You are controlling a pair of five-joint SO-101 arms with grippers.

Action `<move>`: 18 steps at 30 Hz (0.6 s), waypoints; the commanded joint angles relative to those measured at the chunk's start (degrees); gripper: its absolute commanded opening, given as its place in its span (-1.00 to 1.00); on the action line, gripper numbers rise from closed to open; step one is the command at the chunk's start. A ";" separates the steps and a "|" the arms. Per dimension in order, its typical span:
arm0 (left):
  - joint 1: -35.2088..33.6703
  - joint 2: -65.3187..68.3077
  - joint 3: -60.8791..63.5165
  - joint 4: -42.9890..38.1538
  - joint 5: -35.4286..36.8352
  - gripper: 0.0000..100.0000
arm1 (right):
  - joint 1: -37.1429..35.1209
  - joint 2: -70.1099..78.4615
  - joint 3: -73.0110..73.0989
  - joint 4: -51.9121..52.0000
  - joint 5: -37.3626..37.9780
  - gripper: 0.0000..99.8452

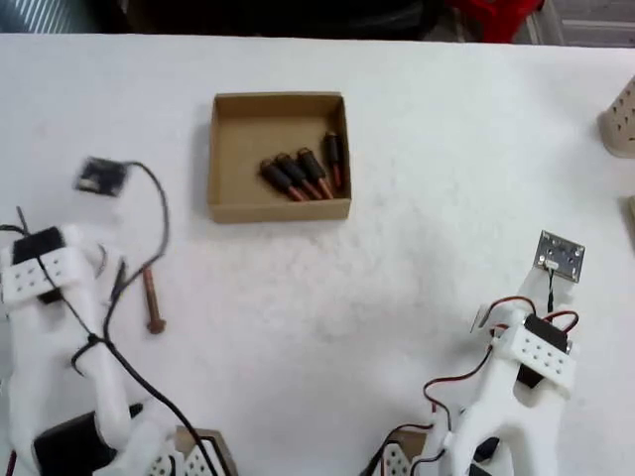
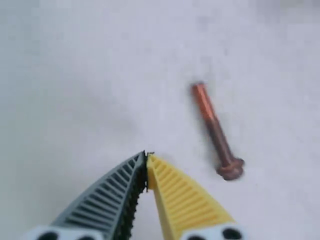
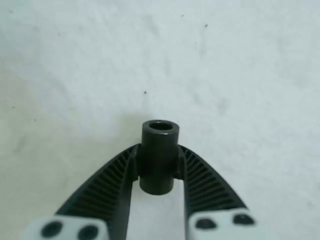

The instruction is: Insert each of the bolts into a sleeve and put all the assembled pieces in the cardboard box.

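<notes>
A copper-coloured bolt (image 1: 151,299) lies loose on the white table at the left, close to the left arm. In the left wrist view the same bolt (image 2: 216,131) lies a short way off from my left gripper (image 2: 146,159), whose grey and yellow fingers meet at the tips with nothing between them. My right gripper (image 3: 158,161) is shut on a black sleeve (image 3: 159,155), held upright with its hollow end showing. The cardboard box (image 1: 230,157) stands at the back centre and holds several assembled pieces (image 1: 303,171).
A small black board (image 1: 100,177) with a cable lies at the left of the table. A metal plate (image 1: 561,256) sits above the right arm. A perforated beige object (image 1: 620,121) stands at the right edge. Open table lies between the arms.
</notes>
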 commanded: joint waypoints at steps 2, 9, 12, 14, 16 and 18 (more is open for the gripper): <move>5.49 1.19 2.55 0.79 0.79 -0.96 | 0.22 -1.45 -0.44 -0.66 2.46 -0.96; 6.90 10.95 2.46 0.35 0.35 -0.96 | 0.22 -1.27 -0.44 -0.66 3.43 -0.96; 6.90 14.20 2.90 -2.46 0.35 -0.96 | 0.22 -1.27 -0.44 -0.66 3.43 -0.96; 7.08 16.66 2.99 -2.81 0.35 -0.96 | 0.22 -1.27 -0.44 -0.66 3.43 -0.96; 7.96 18.86 2.99 -2.81 0.35 -0.96 | 0.22 -1.27 -0.44 -0.66 3.43 -0.96; 9.01 20.79 3.08 -2.73 0.62 -0.96 | 0.22 -1.27 -0.44 -0.66 3.43 -0.96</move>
